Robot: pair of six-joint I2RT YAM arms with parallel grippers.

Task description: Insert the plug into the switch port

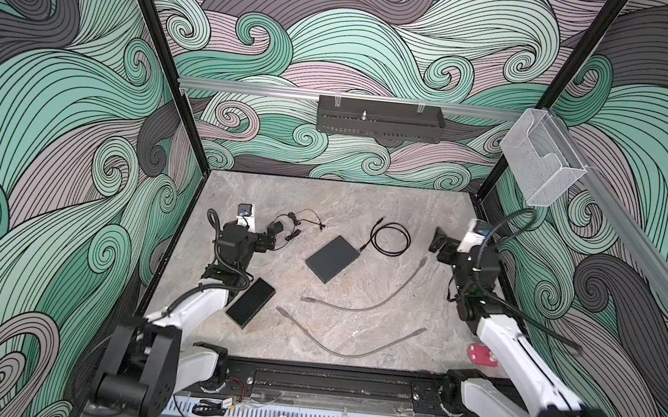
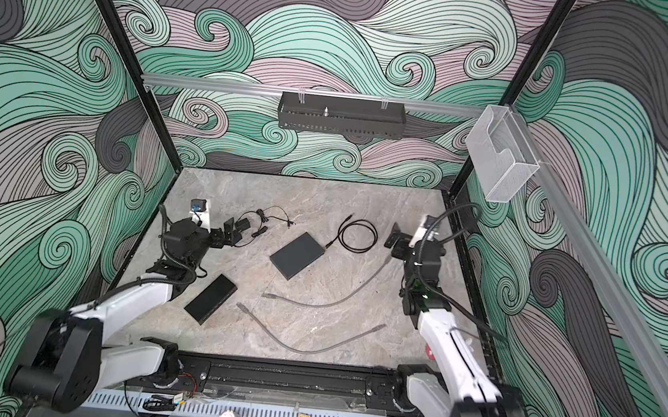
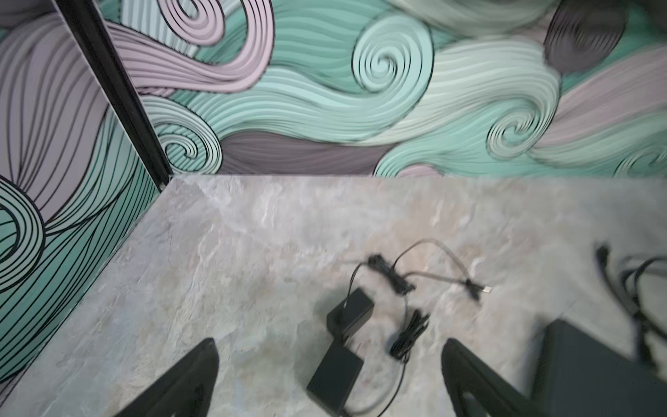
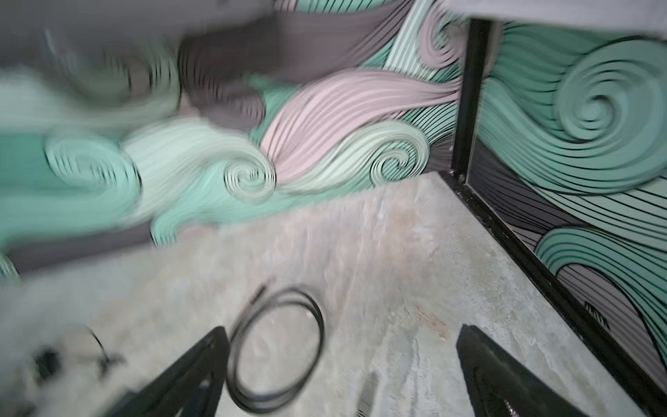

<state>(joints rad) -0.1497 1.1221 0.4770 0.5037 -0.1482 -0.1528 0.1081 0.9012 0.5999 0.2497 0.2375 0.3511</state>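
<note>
Above, tray (image 1: 379, 132) holding stud (image 1: 363, 114), switch (image 1: 250, 302) below

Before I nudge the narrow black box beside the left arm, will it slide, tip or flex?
The narrow black box lies flat on its broad face on the table, so it should slide rather than tip. It looks like a rigid brick, so probably no flex. It is long, so a push near one end would likely swing it around.

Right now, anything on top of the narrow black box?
Nothing: the box has a bare top face in both top views. Its ports can't be made out from above, and what's under it is covered.
</note>
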